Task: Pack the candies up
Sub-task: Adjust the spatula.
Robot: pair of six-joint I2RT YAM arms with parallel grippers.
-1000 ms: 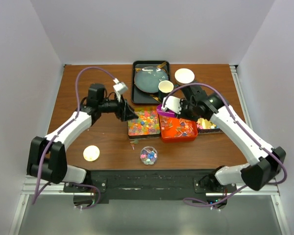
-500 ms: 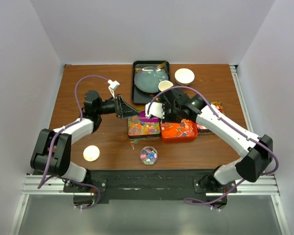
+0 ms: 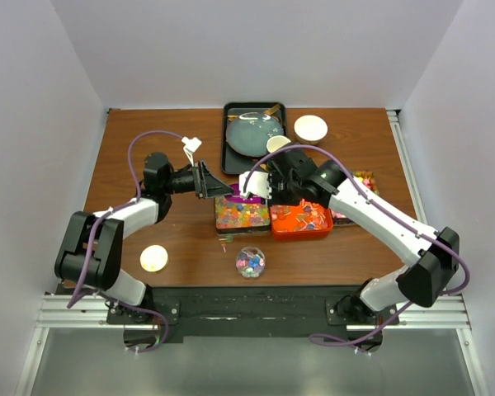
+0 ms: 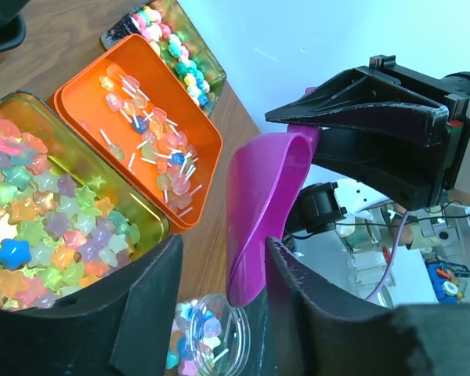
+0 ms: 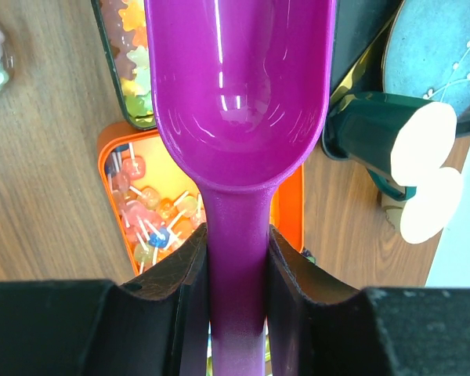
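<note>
Brown wooden table (image 3: 148, 148) inside white walls: an empty scoop poised over the sweets.

The right gripper (image 3: 260, 186) is clamped on the handle of a purple plastic scoop (image 5: 239, 94), whose bare bowl hangs just above the far edge of a shallow gold-green tin (image 3: 219, 216). That tin holds multicoloured star candies (image 4: 31, 227). The scoop's long axis runs leftward from the claw, so the sweets lie below and ahead of its lip, and dipping likely calls for tipping the nose down. Lollipops on white sticks lie in the orange tray (image 3: 313, 233) touching the tin. The left gripper (image 3: 208, 180) hovers by the tin's far-left corner, fingers spread and holding nothing.
</note>
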